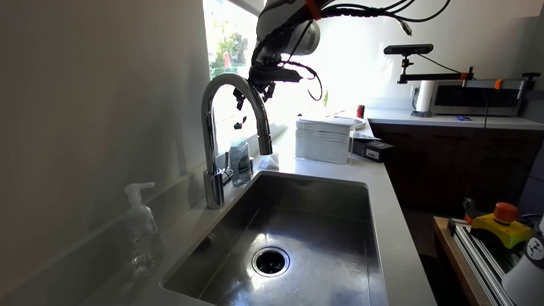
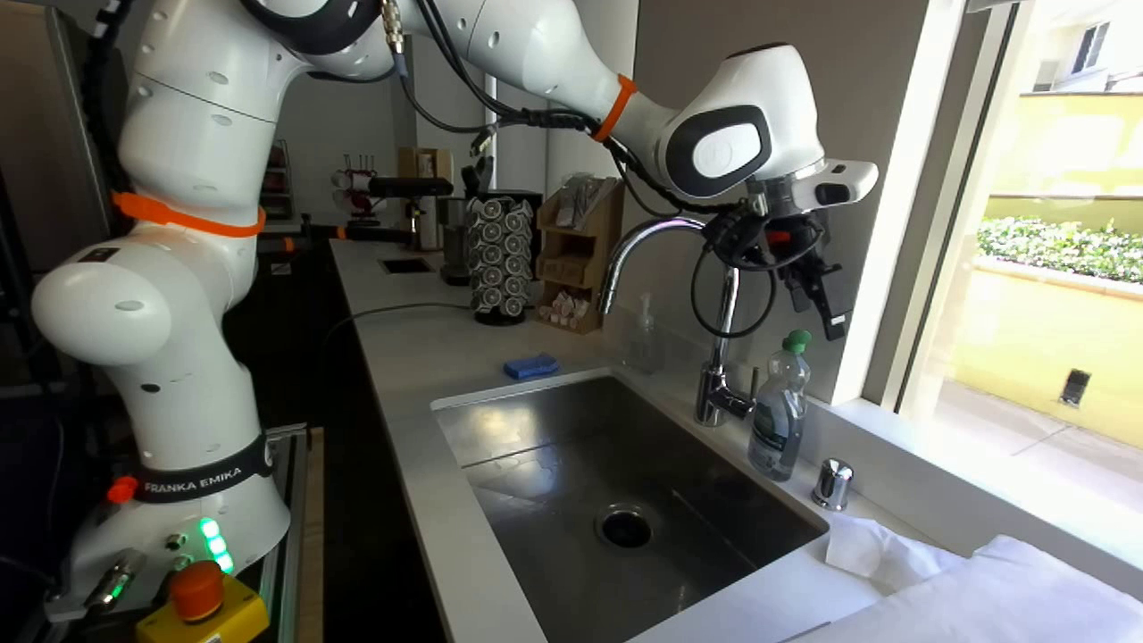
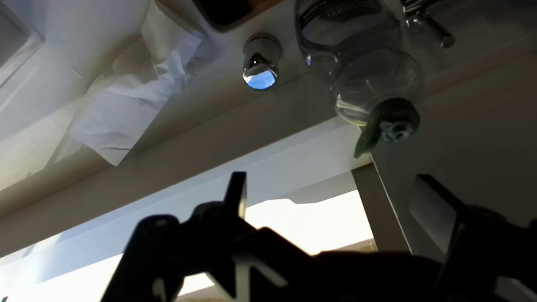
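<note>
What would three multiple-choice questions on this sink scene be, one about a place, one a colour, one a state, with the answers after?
1. Where does the flip-cap bottle stand?
A) Inside the sink
B) Beside the faucet
C) Beside the microwave

2. What colour is its cap?
A) Green
B) Red
C) White

3. How do the fingers stand?
A) Shut, empty
B) Closed on the bottle
C) Apart, empty

1: B, both exterior views show it next to the faucet's base.
2: A, plain in an exterior view.
3: C, the wrist view shows a wide gap between them, nothing gripped.
</note>
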Action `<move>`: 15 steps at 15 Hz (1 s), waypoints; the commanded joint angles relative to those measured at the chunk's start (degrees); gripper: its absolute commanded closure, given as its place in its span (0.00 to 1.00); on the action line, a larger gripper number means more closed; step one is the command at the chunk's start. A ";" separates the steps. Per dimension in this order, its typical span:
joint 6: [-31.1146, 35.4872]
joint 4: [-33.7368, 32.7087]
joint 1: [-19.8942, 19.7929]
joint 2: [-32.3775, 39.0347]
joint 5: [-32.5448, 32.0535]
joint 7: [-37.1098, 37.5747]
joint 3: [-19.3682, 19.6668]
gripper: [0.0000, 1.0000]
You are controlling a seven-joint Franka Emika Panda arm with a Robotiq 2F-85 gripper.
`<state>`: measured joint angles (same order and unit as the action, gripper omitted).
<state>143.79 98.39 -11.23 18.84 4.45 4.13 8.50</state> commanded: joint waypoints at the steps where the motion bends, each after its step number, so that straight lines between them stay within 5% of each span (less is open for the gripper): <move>1: -0.18 -0.15 -0.09 0.04 0.32 -0.16 0.03 0.00; 6: 2.08 -2.30 0.69 2.23 -0.24 9.05 2.45 0.00; 15: -7.37 -10.20 -1.48 7.48 5.05 17.86 2.81 0.00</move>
<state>141.59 92.72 -11.93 23.37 6.27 19.58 11.63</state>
